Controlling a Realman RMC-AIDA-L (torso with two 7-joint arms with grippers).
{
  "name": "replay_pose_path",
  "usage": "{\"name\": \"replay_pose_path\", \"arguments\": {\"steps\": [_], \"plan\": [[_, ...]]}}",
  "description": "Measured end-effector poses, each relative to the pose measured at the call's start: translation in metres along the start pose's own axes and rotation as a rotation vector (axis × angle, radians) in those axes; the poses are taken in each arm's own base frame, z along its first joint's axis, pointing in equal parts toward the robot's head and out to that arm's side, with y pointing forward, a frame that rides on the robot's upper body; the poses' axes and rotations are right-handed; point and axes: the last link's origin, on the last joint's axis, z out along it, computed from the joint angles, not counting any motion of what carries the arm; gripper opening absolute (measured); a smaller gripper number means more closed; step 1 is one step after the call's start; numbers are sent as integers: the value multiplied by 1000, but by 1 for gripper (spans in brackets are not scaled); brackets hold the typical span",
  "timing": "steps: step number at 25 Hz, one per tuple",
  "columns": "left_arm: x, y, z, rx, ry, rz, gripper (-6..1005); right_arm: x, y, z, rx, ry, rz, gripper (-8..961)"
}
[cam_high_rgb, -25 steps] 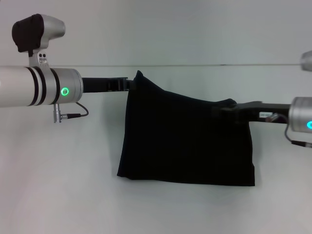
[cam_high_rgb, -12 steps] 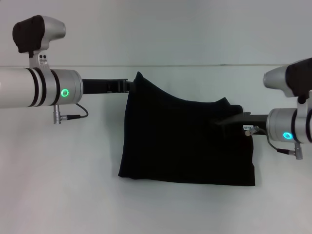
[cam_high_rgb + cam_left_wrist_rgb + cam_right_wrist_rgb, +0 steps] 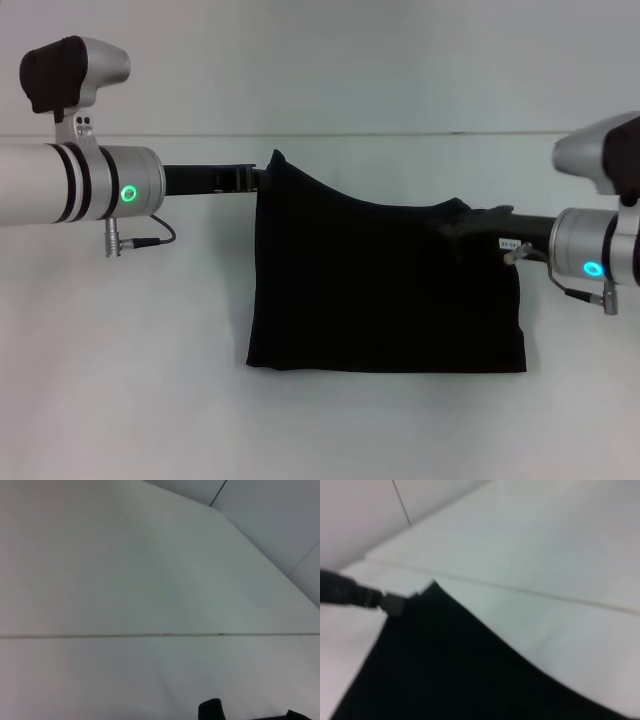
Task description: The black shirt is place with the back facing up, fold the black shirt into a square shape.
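One black shirt (image 3: 385, 290), already a compact near-square, near edge on the counter (image 3: 150, 400), far edge lifted | left gripper (image 3: 268, 177) pinching its far left corner, right gripper (image 3: 462, 222) its right corner | we judge one last fold left.

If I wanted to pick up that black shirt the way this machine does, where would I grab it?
Judging by its pose, at the two top corners of the black shirt, coming in from either side. The left gripper pinches the higher left corner and the right gripper the lower right one, so the cloth hangs between them, sagging along the top, with its bottom edge on the white table.
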Motion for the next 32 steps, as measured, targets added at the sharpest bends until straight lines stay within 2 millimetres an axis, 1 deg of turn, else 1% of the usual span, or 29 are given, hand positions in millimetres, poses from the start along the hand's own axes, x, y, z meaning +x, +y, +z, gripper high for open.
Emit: {"name": "replay_pose_path", "arguments": {"steps": [4,9,14,17,21,26,32], "plan": [[0,0,0,2,0,-1,49,-5,-3,-4,-2,-26,19,8],[0,0,0,3,-1,-2,52,-6,-10,-4,40,-8,49,8],[-2,0,1,2,-4,-2,56,1,-17,-1,114,23,67,7],[-4,0,2,1,-9,-5,58,8,-18,2,148,48,53,6],[-4,0,3,6,-7,-6,61,12,-19,3,176,50,38,5],[-4,-2,2,13,-4,-7,65,4,-16,-1,129,-1,30,4],[-6,-3,3,21,-6,-11,69,-4,-14,-4,104,-43,42,31]]}}
